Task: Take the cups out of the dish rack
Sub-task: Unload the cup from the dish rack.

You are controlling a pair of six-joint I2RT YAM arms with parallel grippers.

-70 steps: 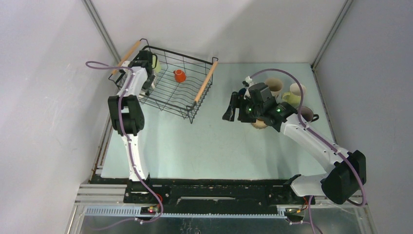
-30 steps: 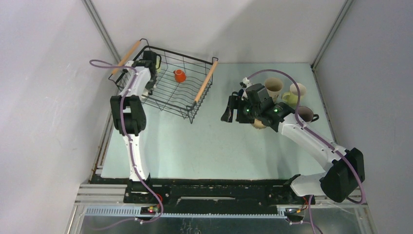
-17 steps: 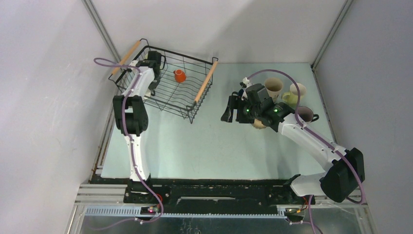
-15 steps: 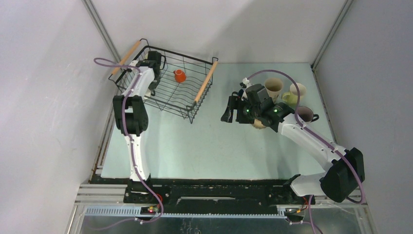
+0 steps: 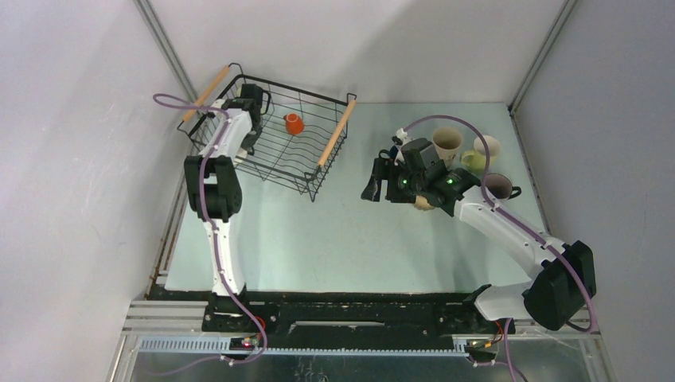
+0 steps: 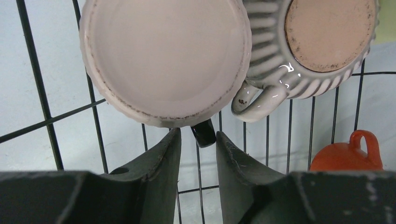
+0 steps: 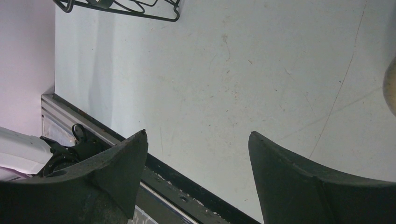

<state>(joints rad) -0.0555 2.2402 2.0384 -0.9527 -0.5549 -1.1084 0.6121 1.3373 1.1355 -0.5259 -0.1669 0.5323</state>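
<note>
Inside the dish rack point(image 5: 337, 133), the left jaws stand narrowly parted and clamp nothing, a dark handle point(image 6: 203, 134) at their tips below an upturned pale cup point(image 6: 163, 56), with a ribbed cup point(image 6: 308, 46) and an orange cup point(image 6: 348, 156) alongside, while the right jaws gape empty above the tabletop point(image 5: 334, 231) near the cups standing there point(image 5: 447, 142).

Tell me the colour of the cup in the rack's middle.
The cup is orange, clearest in the top view.
</note>
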